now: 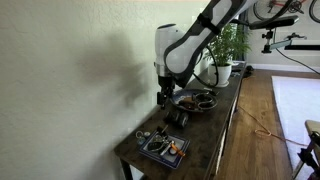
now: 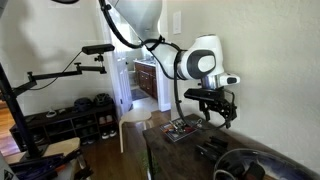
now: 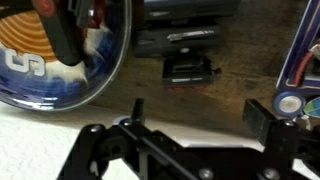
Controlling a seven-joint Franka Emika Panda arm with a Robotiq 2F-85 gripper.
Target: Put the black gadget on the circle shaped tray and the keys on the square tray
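The black gadget [image 3: 190, 68] lies on the dark wooden table between the two trays; it also shows in both exterior views [image 1: 178, 117] [image 2: 210, 150]. My gripper [image 3: 200, 115] is open and empty, hovering above the gadget without touching it [image 1: 165, 97] [image 2: 218, 105]. The circle shaped tray [image 3: 112, 66] lies to the left in the wrist view and holds several items [image 1: 195, 101] [image 2: 245, 165]. The square tray [image 1: 162, 150] sits near the table's end [image 2: 183, 128] [image 3: 303, 45]. A small pale cluster in it may be the keys [image 1: 157, 144]; I cannot tell for sure.
A white plant pot [image 1: 222, 70] with a green plant stands at the table's far end. The wall runs close along one side of the table. An orange item [image 1: 176, 147] lies in the square tray. A tripod and shoe rack [image 2: 70, 120] stand on the floor.
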